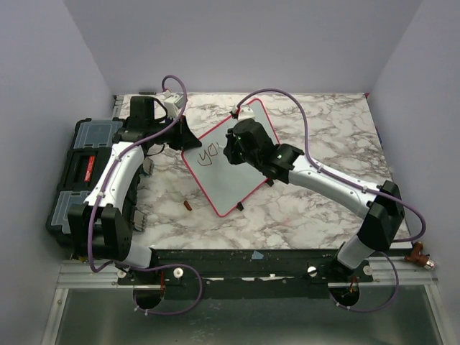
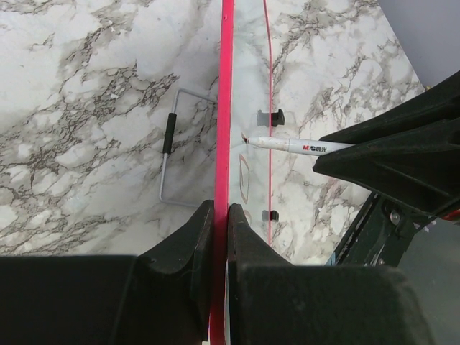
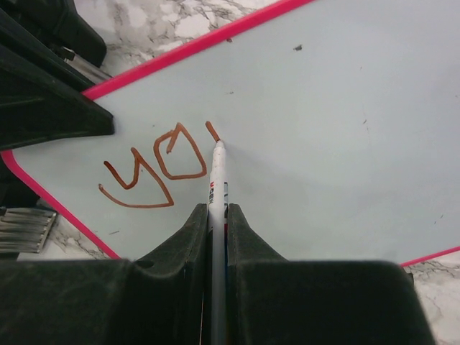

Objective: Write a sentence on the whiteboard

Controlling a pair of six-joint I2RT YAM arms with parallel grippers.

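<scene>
Right gripper [image 3: 217, 215]: black fingers clamped on a slim white marker pen [image 3: 216, 169] with red and black print on the barrel. The pen runs straight out between the fingers. Its brown tip touches the flat, glossy white-grey whiteboard [image 3: 323, 122] with the thin red-pink frame, at the lower end of a short brown stroke. Just left of that stroke stand two hand-drawn brown letters [image 3: 151, 169], reading "yo".

Left gripper [image 2: 221, 210]: black fingers closed on the whiteboard's red-pink edge, one finger on each face, with the board seen edge-on from that wrist. A bent grey wire stand [image 2: 169, 154] with a black sleeve sits just beside the board on its far side from the pen. Whether it is attached to the board cannot be told.

From above, the whiteboard sits diagonally at mid-table between the two arms, on a white marble-patterned tabletop [image 1: 323, 129] with grey veins. A small reddish-brown piece [image 1: 187, 205] lies near the board's near-left edge, apart from it. A black plastic toolbox [image 1: 75, 172] with clear-lidded compartments stands at the table's left edge.
</scene>
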